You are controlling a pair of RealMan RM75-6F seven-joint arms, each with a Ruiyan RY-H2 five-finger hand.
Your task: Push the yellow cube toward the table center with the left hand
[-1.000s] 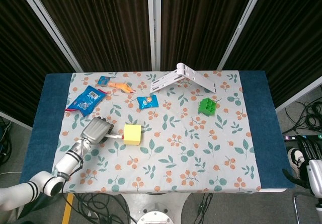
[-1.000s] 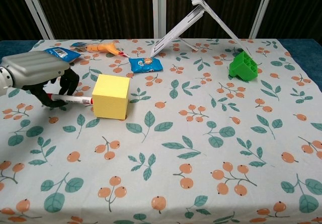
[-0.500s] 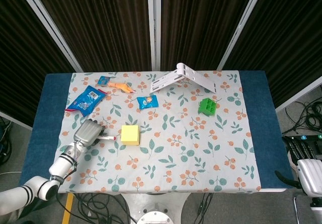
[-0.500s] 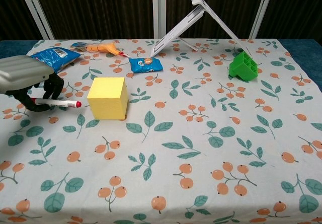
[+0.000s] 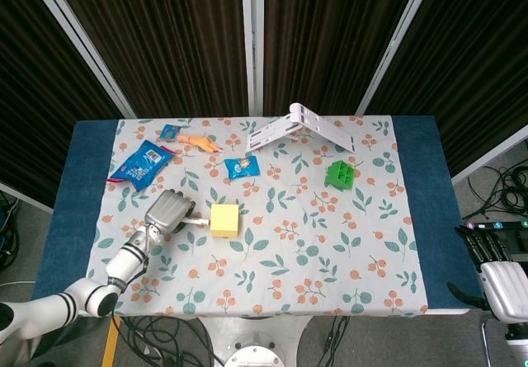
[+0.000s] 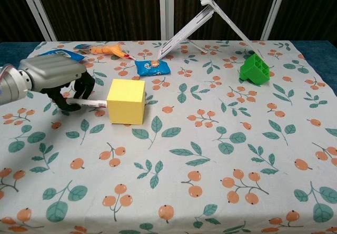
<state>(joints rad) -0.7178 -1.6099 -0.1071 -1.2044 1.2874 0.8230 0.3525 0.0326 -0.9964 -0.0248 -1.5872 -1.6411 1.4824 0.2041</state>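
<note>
A leaf-and-berry patterned cloth (image 5: pixel 330 243) covers the bench (image 5: pixel 425 185), whose blue edges show at both sides, with dark curtains (image 5: pixel 165 37) behind. The yellow cube (image 5: pixel 224 219) sits left of centre. The left hand (image 5: pixel 167 211), fingers curled, pinches a white pen (image 6: pixel 89 103) whose tip meets the cube's left face. The right hand (image 5: pixel 497 264) hangs off the bench's right edge; I cannot tell its fingers' state

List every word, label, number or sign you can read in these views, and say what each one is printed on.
None can be read.
Large blue snack packet: print and a barcode-like patch, too small and blurred.
Small blue packet: a picture, lettering blurred.
Pen held in the left hand: no legible marking.
Yellow cube: plain faces, no text.
</note>
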